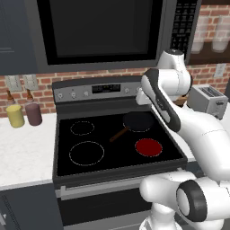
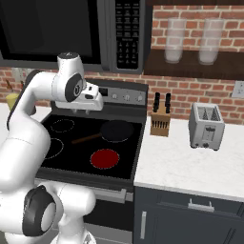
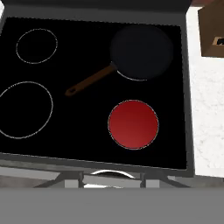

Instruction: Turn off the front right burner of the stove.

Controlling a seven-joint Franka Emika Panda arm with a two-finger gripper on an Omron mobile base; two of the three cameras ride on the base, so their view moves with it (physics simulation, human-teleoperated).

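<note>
Over the stove (image 1: 63, 134) we hover with our hand high above the back half of the black glass, camera looking straight down. Our gripper (image 2: 81, 110) hangs below the white hand in the right base view, just in front of the grey back panel (image 1: 96, 91); its fingers are too small and dark against the glass there, so we cannot tell whether they stand wide or narrow, and nothing appears to be held.

On the glass, the front right burner (image 3: 133, 124) glows as a solid red disc, so it is plainly on. Seen from our hand view it lies at about five o'clock from the middle of the cooktop. A black frying pan (image 3: 141, 51) sits at twelve o'clock from that disc, over the back right zone, its brown handle pointing toward eight o'clock. The two left zones show as thin white dashed rings, unlit.

We judge ourselves in the approach step: no knob is touched yet. Next we need to pick the correct knob among the small ones on the back panel, likely in the right-hand group (image 2: 127, 97), bring the fingers around it squarely and twist. Which knob governs the red zone we cannot read from here.
</note>
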